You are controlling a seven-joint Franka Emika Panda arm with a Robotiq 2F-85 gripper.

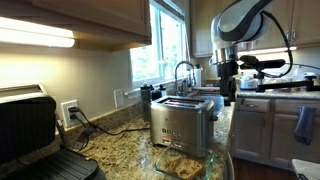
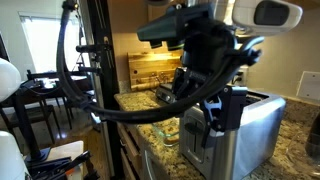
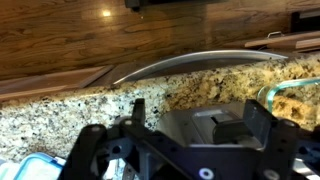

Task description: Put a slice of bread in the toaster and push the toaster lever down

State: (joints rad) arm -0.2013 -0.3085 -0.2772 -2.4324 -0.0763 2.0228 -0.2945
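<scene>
Starting at the left edge of an exterior view, the black grill press (image 1: 25, 125) sits on the speckled granite counter (image 1: 120, 145) with its lid raised. A wall outlet (image 1: 70, 112) is at its 2 o'clock, with a dark cord trailing from it across the stone. Moving right, the toaster (image 1: 183, 122) stands upright near the middle of the counter with its broad steel face and small dark controls toward the camera. At its 6 o'clock, just beside its base, is a clear glass dish (image 1: 207, 170). The slice of bread (image 1: 180, 161) lies in it as a pale tan patch, too small to make out any crust. Behind the toaster, at 12 o'clock, a window (image 1: 165, 45) glows bright with a faucet (image 1: 185, 72) in front of it.

Farther right, the gripper (image 1: 228, 95) hangs from the white arm (image 1: 240, 25) at the toaster's 2 o'clock, above the counter and apart from both toaster and dish. In the wrist view its black fingers (image 3: 262, 128) stand spread wide with nothing between them, so it is released and empty. Wood floor, a strip of granite and the toaster show in that view, and a curved glass rim shows at 3 o'clock.
</scene>
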